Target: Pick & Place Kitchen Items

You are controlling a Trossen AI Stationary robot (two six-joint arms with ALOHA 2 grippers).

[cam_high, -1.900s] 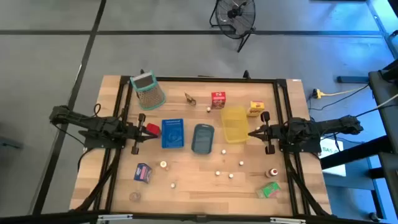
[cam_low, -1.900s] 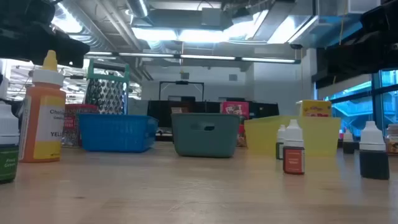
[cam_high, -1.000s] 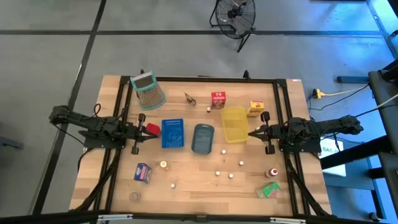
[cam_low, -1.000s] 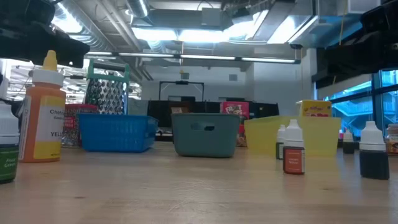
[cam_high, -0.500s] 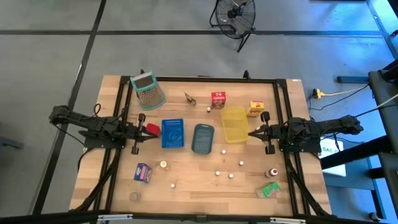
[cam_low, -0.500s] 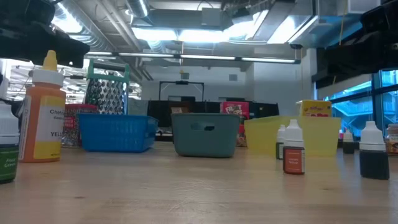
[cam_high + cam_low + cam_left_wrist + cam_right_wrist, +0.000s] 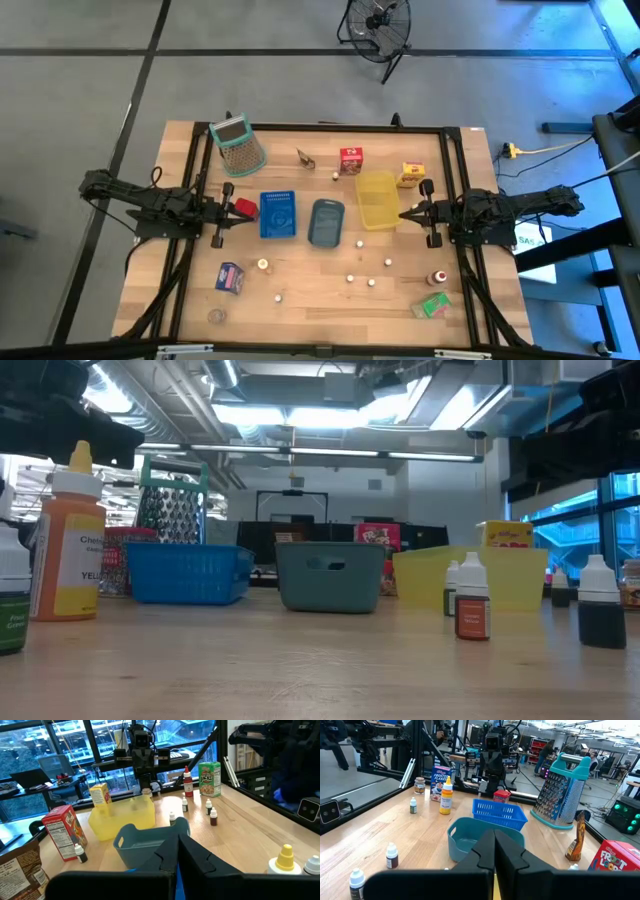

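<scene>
The kitchen items lie scattered over the wooden table: a red carton (image 7: 351,160), a yellow carton (image 7: 410,175), a blue-purple carton (image 7: 231,277), a green carton (image 7: 434,305), a red-capped bottle (image 7: 438,277) and several small dropper bottles (image 7: 472,610). My left gripper (image 7: 233,212) is shut and level at the table's left side, pointing at the blue tray (image 7: 278,214). A small red container (image 7: 245,208) stands beside its fingers. My right gripper (image 7: 403,213) is shut and level at the right side, beside the yellow tray (image 7: 376,198).
A grey-blue tray (image 7: 326,221) stands between the blue and yellow trays. The green-rimmed grater (image 7: 238,145) and a brown bag (image 7: 306,158) stand at the far side. An orange squeeze bottle (image 7: 70,545) stands near the front left. Black frame rails (image 7: 190,250) run along both table sides.
</scene>
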